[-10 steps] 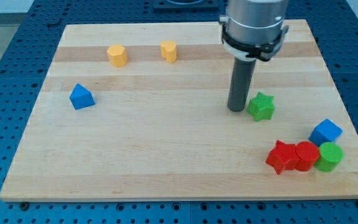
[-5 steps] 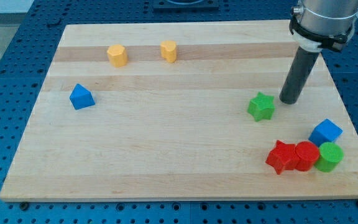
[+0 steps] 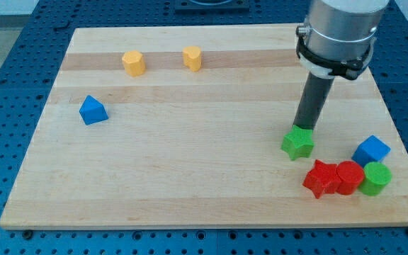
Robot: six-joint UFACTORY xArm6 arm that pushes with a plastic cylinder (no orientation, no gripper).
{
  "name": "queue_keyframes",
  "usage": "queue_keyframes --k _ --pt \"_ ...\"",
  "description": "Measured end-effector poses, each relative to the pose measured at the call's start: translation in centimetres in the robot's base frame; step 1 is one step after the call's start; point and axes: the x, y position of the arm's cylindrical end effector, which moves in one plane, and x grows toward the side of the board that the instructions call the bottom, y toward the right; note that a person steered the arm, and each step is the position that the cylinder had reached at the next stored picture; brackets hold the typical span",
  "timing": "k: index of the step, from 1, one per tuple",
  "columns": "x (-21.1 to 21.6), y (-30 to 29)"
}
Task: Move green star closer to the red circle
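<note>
Jaws none: rod only. My tip [image 3: 303, 129] touched green star [image 3: 298, 143] at its top edge. Star sat just up-left of red circle [image 3: 348, 177], apart from it.

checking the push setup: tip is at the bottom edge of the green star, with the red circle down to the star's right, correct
Not quite. In the camera view my tip sits at the top edge of the green star, not the bottom. The red circle does lie below and to the star's right.

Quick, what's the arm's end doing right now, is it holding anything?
No pincer, holds nothing: my tip sits against the green star's top edge.
</note>
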Motion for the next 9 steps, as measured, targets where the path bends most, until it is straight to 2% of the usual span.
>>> queue_keyframes --k 1,2,3,4,7,9 --pt "-2.0 -2.1" --pt "-1.9 -5.7" --pt "0.3 -8.7" --pt "2.0 -8.7" --pt "2.0 -1.4" --pt "2.0 0.3"
